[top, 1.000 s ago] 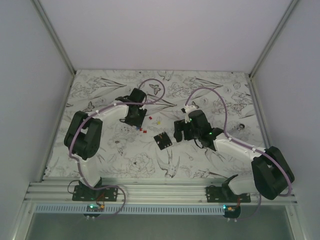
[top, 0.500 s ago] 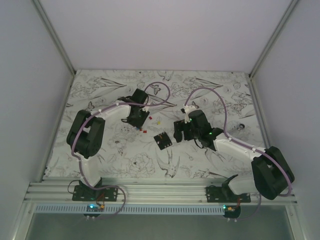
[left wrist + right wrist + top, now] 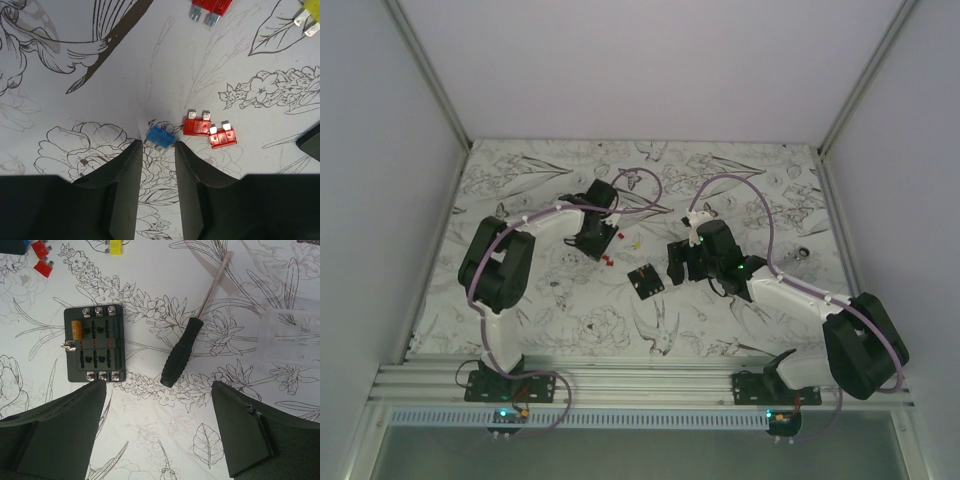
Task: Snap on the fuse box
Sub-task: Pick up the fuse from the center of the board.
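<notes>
Fuse box [image 3: 94,343] lies at ten o'clock from the right gripper [image 3: 159,385], just past one fingertip; jaws wide, holding nothing

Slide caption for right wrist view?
Open right gripper above fuse box, screwdriver and clear plastic piece on floral mat.

Matt black plastic fuse box [image 3: 94,344], glossy translucent plastic blue fuse [image 3: 161,136], matt printed table covering [image 3: 100,90]
</notes>
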{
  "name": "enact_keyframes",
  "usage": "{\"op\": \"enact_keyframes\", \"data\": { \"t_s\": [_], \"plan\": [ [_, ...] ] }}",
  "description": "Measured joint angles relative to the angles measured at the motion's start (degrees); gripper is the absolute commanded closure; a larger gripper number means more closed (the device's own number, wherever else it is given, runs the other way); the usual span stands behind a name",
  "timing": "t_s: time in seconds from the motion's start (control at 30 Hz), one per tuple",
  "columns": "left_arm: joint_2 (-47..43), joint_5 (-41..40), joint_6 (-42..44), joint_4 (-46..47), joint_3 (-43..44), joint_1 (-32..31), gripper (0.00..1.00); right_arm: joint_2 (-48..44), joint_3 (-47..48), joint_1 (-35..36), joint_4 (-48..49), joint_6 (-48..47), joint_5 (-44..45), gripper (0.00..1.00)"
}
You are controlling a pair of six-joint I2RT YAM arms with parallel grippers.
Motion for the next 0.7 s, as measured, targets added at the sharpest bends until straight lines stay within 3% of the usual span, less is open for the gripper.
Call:
{"op": "enact_keyframes", "data": {
  "t_s": [0.7],
  "plan": [
    [2.4, 0.2, 0.5, -1.2, 3.1, -0.7, 0.69, 0.7, 0.0, 0.0, 0.1, 0.0, -0.8, 0.08]
  ]
}}
